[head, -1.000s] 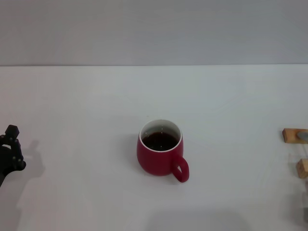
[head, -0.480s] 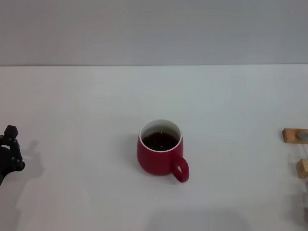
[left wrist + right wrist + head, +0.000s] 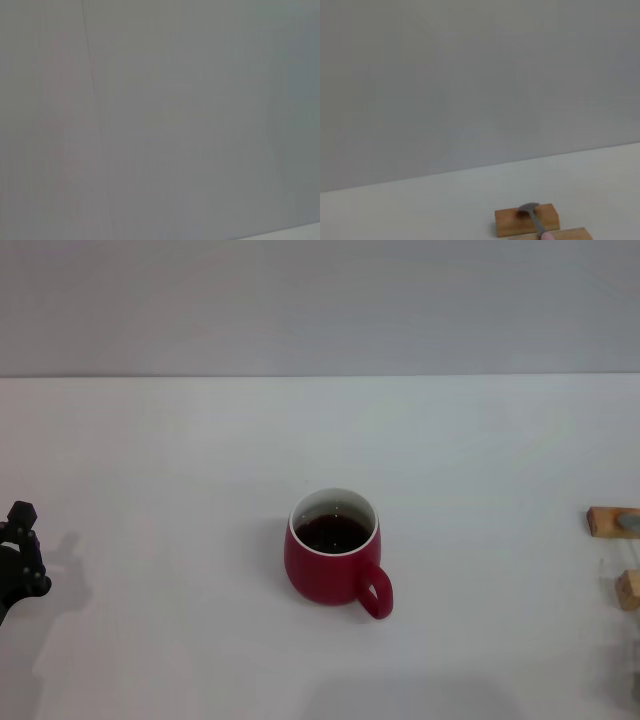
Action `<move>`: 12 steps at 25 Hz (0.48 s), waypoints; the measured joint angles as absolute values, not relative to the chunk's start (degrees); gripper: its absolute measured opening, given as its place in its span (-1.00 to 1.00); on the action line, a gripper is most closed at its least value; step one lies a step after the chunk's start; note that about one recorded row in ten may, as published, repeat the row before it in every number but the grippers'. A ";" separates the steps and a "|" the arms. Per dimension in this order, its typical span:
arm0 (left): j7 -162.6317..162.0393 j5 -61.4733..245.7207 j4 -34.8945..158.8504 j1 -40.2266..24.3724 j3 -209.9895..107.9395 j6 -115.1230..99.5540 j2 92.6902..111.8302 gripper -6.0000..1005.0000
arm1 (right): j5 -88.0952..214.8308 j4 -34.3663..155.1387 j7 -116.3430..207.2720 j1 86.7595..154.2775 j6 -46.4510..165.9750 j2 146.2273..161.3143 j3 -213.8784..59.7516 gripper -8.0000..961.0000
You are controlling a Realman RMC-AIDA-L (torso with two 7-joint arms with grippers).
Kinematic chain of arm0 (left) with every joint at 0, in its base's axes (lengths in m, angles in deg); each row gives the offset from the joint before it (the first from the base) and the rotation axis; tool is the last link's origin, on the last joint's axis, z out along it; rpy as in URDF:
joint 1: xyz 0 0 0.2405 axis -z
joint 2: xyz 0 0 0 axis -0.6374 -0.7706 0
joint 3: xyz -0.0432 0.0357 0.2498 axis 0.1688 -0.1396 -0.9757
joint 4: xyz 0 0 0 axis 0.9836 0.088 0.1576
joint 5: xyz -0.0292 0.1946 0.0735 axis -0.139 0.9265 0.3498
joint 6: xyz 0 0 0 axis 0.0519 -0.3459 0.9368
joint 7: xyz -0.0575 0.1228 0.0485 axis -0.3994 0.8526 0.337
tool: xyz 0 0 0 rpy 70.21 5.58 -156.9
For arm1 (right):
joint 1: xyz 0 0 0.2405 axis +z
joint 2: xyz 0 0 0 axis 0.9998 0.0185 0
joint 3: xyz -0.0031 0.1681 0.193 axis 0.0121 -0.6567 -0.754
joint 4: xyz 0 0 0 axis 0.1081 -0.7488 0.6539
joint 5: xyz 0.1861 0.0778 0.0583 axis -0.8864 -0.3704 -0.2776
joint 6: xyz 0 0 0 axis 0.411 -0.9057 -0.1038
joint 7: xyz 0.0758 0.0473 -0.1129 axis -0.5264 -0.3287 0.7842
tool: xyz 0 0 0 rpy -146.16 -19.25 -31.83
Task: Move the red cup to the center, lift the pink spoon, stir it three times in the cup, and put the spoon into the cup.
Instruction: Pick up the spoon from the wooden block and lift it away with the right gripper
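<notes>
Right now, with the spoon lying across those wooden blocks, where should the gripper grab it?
Probably from above, on the stem between the two wooden blocks. The pink spoon bridges them, its grey bowl resting on the far block, so the stem seems raised off the table.

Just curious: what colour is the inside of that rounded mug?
White, above dark liquid, inside the rounded dark-red ceramic mug; head view shows it best.

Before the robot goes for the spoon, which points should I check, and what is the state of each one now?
1. Red cup upright near the table's middle: ok.
2. Cup holds dark liquid; spill risk: cannot tell.
3. Pink spoon resting across wooden blocks at the robot's right: ok, only partly seen.
4. Left gripper away from the cup, at the left edge: ok.
5. Right gripper ready: cannot tell, not in view.
</notes>
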State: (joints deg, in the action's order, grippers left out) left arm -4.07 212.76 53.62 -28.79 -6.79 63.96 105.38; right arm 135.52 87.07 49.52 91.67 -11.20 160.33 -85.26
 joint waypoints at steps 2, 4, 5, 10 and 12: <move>-4.11 212.76 53.60 -28.79 -6.79 63.97 105.38 -0.99 | 135.54 87.07 49.55 91.67 -11.21 160.36 -85.17 -0.33; -4.12 212.76 53.56 -28.79 -6.80 63.97 105.38 -0.99 | 135.57 87.08 49.47 91.67 -11.22 160.36 -84.95 -0.36; -4.12 212.76 53.53 -28.79 -6.79 63.97 105.38 -0.99 | 135.58 87.07 49.41 91.74 -11.23 160.31 -84.72 -0.36; -4.11 212.76 53.49 -28.79 -6.79 64.39 105.38 -0.99 | 135.59 87.01 49.39 91.72 -11.27 160.31 -84.68 -0.36; -4.11 212.77 53.55 -28.79 -6.80 64.50 105.38 -0.99 | 135.59 87.00 49.39 91.72 -11.28 160.31 -84.68 -0.36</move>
